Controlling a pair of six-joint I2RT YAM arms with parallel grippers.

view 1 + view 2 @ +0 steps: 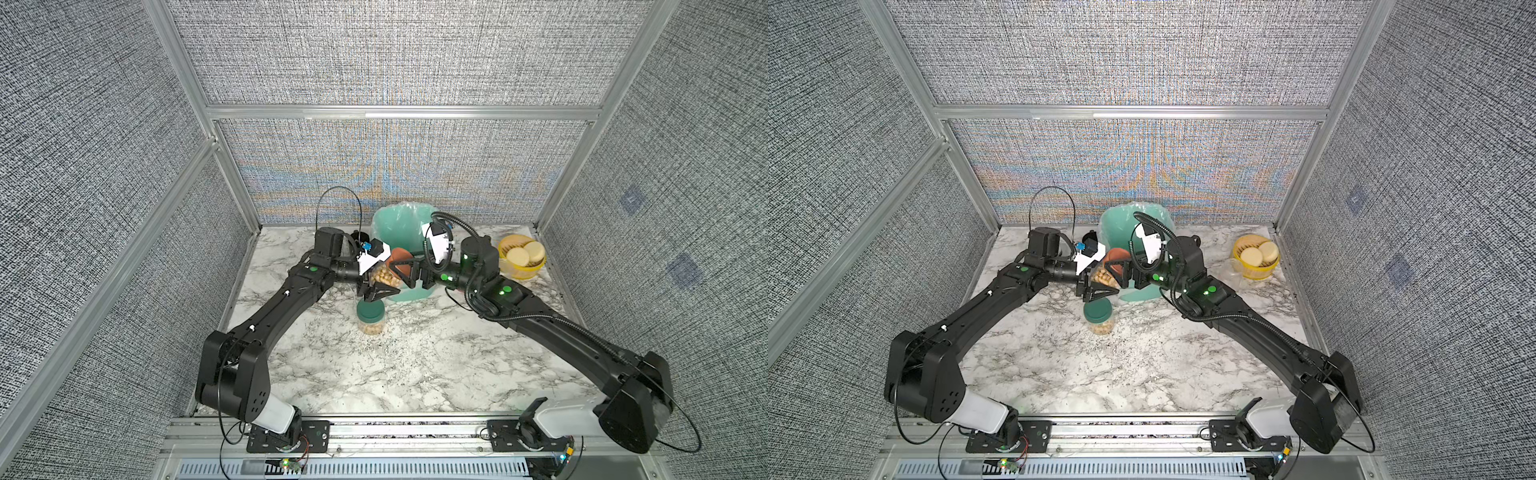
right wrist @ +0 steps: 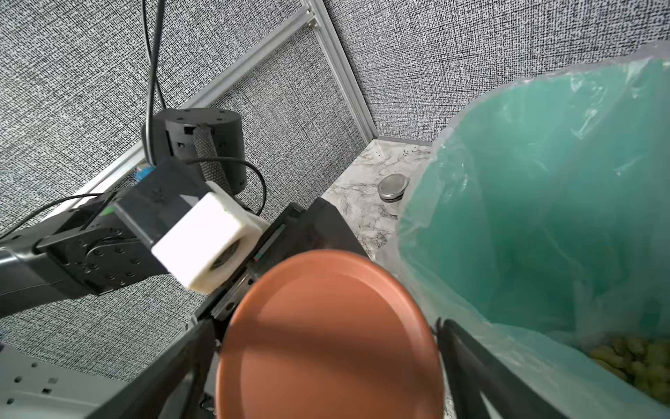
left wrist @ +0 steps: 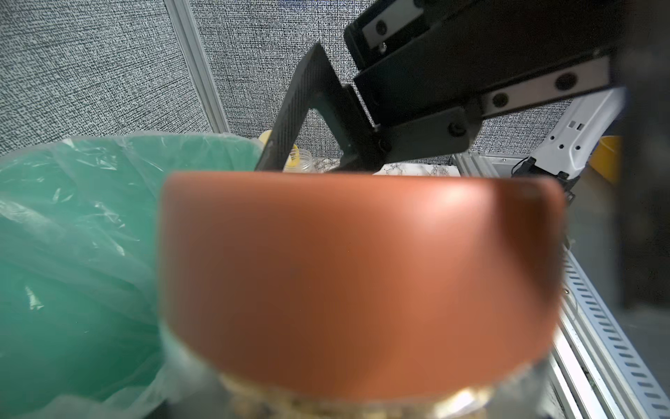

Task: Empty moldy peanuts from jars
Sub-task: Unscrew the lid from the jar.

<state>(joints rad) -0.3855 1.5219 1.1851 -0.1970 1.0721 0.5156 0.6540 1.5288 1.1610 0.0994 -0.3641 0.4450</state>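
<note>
Right wrist: jar (image 2: 328,341) beside lined bin (image 2: 536,225)

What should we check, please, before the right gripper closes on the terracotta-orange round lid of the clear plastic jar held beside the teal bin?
1. Left gripper shut on the clear plastic jar holding tan peanuts: ok.
2. Right gripper open, one finger on each side of the terracotta-orange round lid: ok.
3. Lid seated on the jar: ok.
4. Teal bin with clear plastic liner open beside the jar: ok.
5. How tightly the lid is screwed on: cannot tell.
</note>
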